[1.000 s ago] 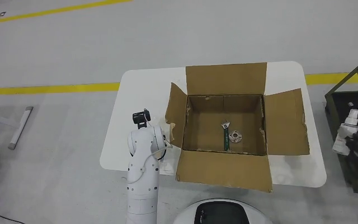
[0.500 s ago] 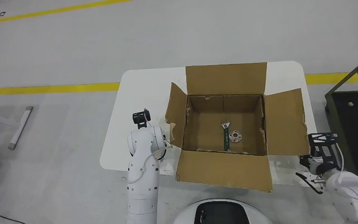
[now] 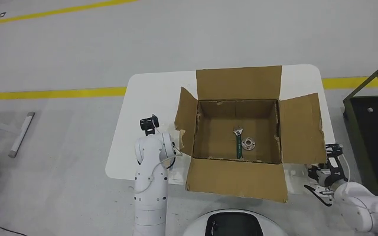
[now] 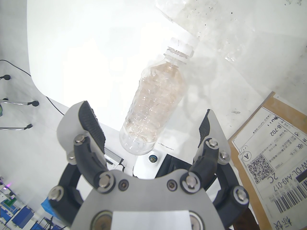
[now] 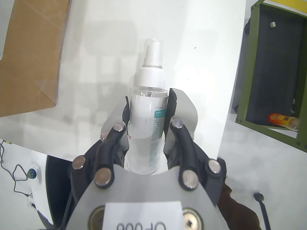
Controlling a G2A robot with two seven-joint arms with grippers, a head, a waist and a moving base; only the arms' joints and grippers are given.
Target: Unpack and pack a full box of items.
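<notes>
Cardboard box (image 3: 236, 82) stands open at the middle of the white desk (image 3: 147, 94) with all four flaps spread. A green-handled wrench (image 3: 238, 147) and a small metal fitting (image 3: 248, 143) lie side by side on its floor. The left gripper (image 4: 147, 110) hangs with its fingers wide apart above a clear plastic bottle (image 4: 156, 96), which lies on the desk near the box's left flap, its cap at the edge of a crumpled clear bag (image 4: 191, 17). The right gripper (image 5: 149, 98), near the desk's front right corner, is opening around a white spray bottle (image 5: 150, 77)
</notes>
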